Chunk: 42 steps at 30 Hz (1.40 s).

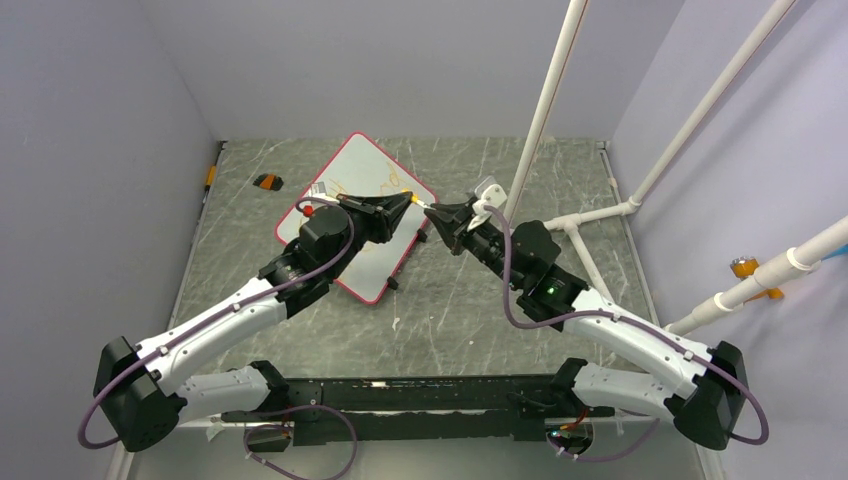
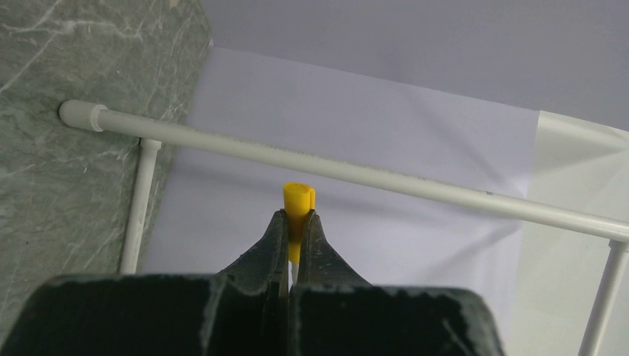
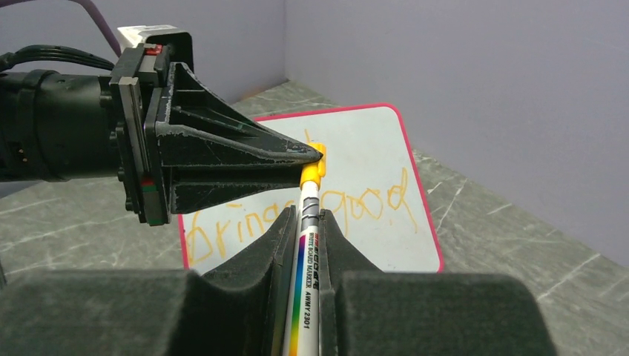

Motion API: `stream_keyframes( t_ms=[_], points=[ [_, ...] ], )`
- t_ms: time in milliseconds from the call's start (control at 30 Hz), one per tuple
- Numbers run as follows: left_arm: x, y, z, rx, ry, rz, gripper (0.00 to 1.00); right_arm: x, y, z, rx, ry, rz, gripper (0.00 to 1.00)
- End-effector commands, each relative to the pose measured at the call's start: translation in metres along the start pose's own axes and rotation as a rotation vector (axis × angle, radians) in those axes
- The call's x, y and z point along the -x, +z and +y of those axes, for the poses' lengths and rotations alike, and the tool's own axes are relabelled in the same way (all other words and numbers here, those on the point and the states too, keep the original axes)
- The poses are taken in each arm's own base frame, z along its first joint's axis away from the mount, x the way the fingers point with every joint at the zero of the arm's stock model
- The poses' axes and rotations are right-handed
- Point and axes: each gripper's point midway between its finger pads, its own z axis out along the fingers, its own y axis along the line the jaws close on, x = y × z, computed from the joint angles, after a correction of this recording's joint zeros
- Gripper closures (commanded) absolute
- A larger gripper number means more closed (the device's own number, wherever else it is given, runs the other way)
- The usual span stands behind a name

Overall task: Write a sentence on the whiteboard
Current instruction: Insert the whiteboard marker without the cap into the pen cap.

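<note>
Seen from above, a grey marbled worktop (image 1: 450, 320) sits between lilac walls (image 1: 100, 120), with white pipes (image 1: 545, 110) at the right. The whiteboard (image 1: 355, 170) lies askew under the left arm. The left claw (image 1: 408, 200) and right claw (image 1: 432, 213) meet tip to tip over its right corner.

In the left wrist view, the left claw is pressed together on a yellow cap (image 2: 298, 196).

In the right wrist view, the right claw pinches the marker (image 3: 305, 267) by its barrel, and the left claw holds the cap end. The sentence (image 3: 371, 200) lies beyond on the board.
</note>
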Motion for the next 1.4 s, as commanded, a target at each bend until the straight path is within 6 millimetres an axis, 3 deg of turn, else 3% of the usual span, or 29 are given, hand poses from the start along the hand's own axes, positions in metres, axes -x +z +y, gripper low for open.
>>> stream_keyframes(
  t_ms=[0,267,867,1367],
  points=[
    [-0.023,-0.01,-0.031,-0.066,-0.061,0.09,1.0,0.005,0.009,0.013,0.033,-0.028,-0.018,1.0],
    [-0.028,-0.016,-0.039,-0.099,-0.063,0.111,1.0,0.0,0.018,0.011,0.001,-0.021,-0.042,1.0],
    [-0.054,-0.034,-0.06,-0.257,-0.012,0.2,1.0,0.022,0.048,0.019,0.003,0.165,-0.114,1.0],
    [-0.096,-0.044,-0.077,-0.395,0.033,0.3,1.0,0.038,0.063,0.019,0.087,0.315,-0.149,1.0]
  ],
)
